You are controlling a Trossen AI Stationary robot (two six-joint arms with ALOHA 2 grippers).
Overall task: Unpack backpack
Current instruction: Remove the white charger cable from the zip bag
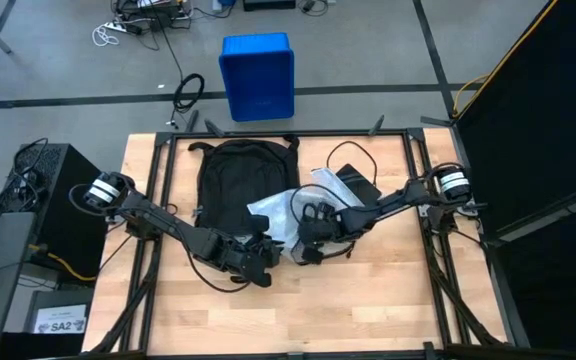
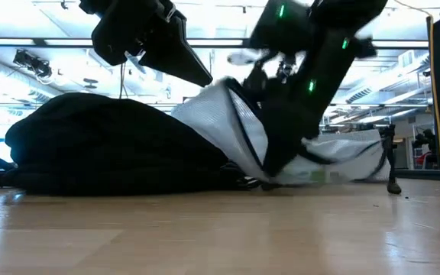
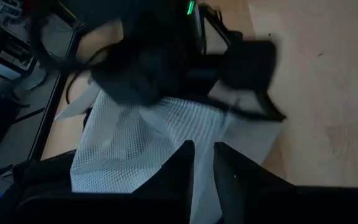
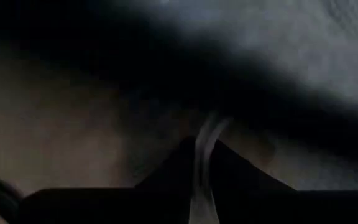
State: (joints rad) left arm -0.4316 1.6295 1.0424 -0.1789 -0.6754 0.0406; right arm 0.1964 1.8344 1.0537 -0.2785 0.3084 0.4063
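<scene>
On the wooden table (image 1: 388, 290), toward its far side and left of centre: backpack (image 1: 236, 185), large, black, lying flat, rounded bulk seen side-on in the low view (image 2: 105, 149). Noted beyond the table's far edge, on the floor: blue bin (image 1: 257, 76), well apart from the backpack.

Against the backpack's near right corner: white mesh bag (image 1: 276, 212), crumpled, partly raised off the table, touching the backpack fabric; grid weave visible in the left wrist view (image 3: 142, 146), folds rising above the backpack's outline in the low view (image 2: 239, 130). Just right of the mesh bag, on the table: flat black item (image 1: 357, 186) with a thin dark cable looping by it; nature not determinable.

Left gripper (image 1: 258, 255) positioned at the near edge of the backpack, high over the table; fingers (image 3: 176, 171) almost together with a narrow gap, tips over the mesh bag; whether clamped on mesh cannot be told. Right gripper (image 1: 313, 235) set down at the mesh bag's near right side, close beside the left gripper; fingers (image 4: 173, 165) drawn together on a thin pale strip of the bag's material standing between them, surroundings dark and blurred.
</scene>
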